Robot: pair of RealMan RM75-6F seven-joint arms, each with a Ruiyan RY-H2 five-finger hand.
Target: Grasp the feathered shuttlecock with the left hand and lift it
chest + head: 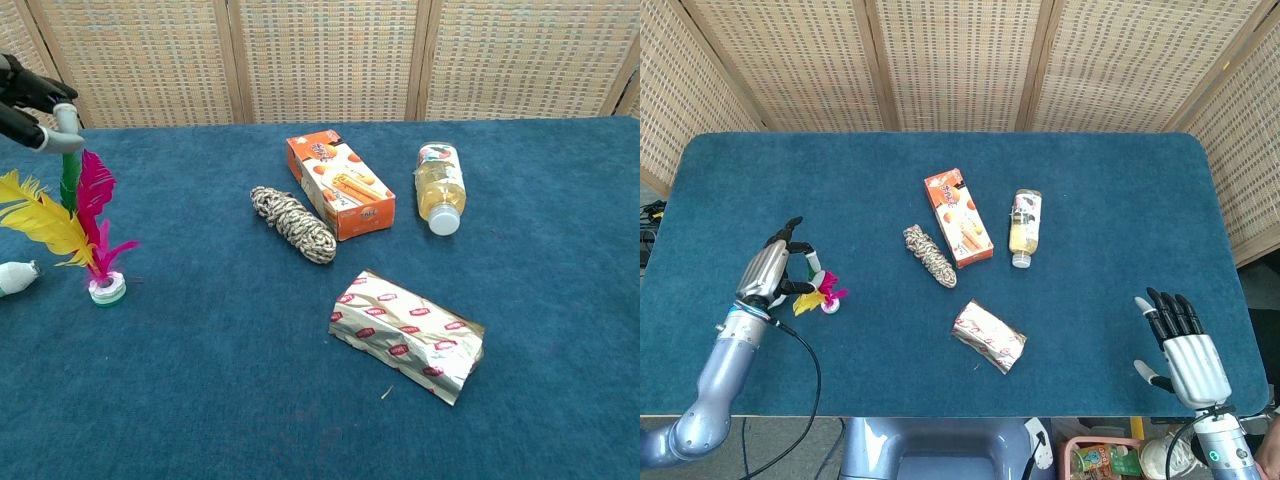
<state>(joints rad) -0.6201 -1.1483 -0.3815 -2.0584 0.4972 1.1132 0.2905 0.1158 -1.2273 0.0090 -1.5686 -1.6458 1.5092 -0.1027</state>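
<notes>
The feathered shuttlecock (825, 298) stands near the table's left side, with yellow, pink and green feathers (95, 215) over a white and green base (105, 290). That base looks to be on or just above the blue cloth. My left hand (768, 270) is beside it on the left, its fingers curled in. In the chest view this hand (30, 95) pinches the top of the green feather at the upper left corner. My right hand (1185, 350) hangs with fingers spread and nothing in it, above the table's front right corner.
An orange snack box (340, 187), a coiled rope bundle (292, 224), a lying bottle (438, 185) and a foil packet (408, 334) occupy the middle of the table. A small white object (15, 277) lies at the far left, close to the shuttlecock.
</notes>
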